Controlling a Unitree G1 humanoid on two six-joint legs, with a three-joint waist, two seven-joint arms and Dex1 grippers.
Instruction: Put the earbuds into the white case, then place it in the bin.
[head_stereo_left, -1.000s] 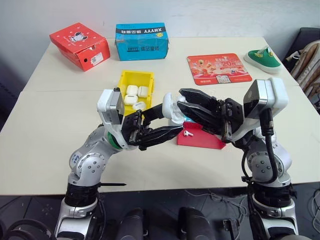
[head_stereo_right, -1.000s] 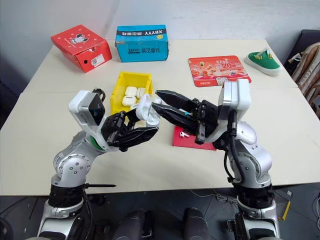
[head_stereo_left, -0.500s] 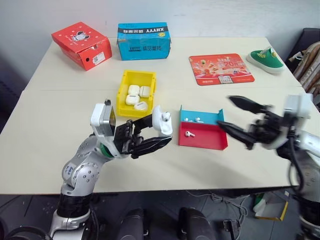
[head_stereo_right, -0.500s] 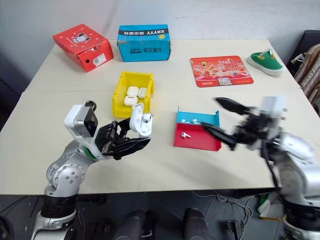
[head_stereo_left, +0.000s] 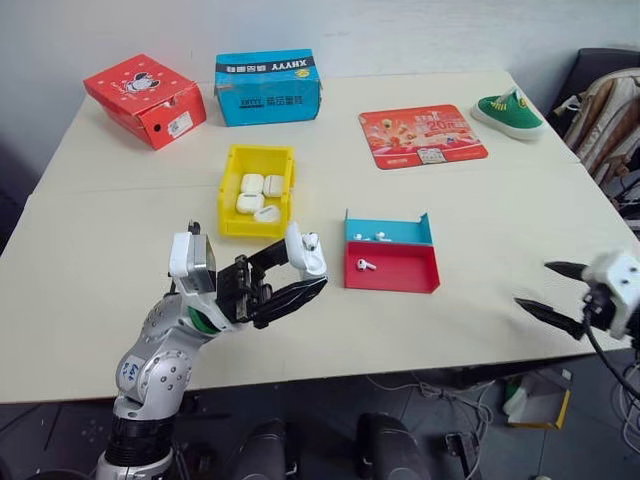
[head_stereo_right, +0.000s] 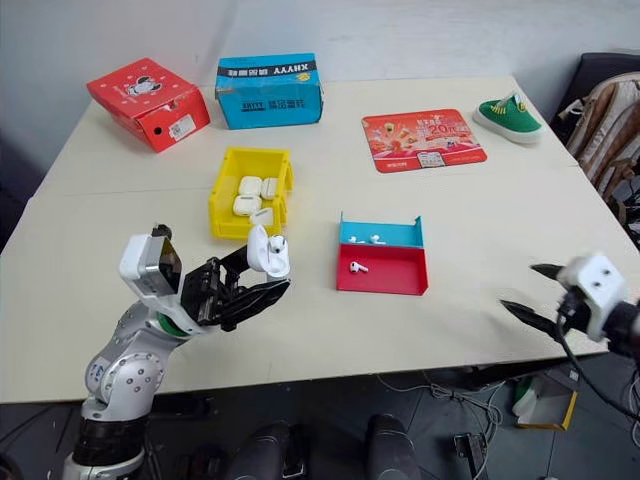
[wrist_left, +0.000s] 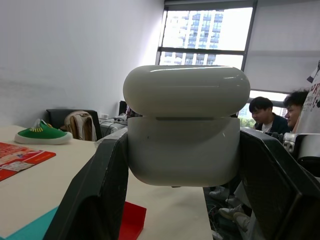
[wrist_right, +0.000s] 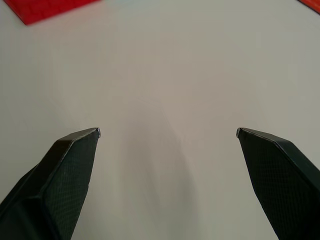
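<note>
Cream worktop (head_stereo_left: 90, 250) bearing red box (head_stereo_left: 138, 99), blue box (head_stereo_left: 268, 87), red mat (head_stereo_left: 421, 135), green shoe (head_stereo_left: 508, 112); yellow bin (head_stereo_left: 233, 187) holding white cases; red-and-blue tray (head_stereo_left: 391, 265) with earbuds (head_stereo_left: 366, 264); left gripper (head_stereo_left: 285, 280) clamping white case (head_stereo_left: 305, 251); right gripper (head_stereo_left: 546, 291) spread wide, empty.

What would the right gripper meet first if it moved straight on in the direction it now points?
Probably the bare table top. The right gripper, its fingers wide open, points toward the table's middle and slightly down, and its wrist view shows plain table surface ahead. The red-and-blue tray lies farther along, though depth is hard to judge.
</note>
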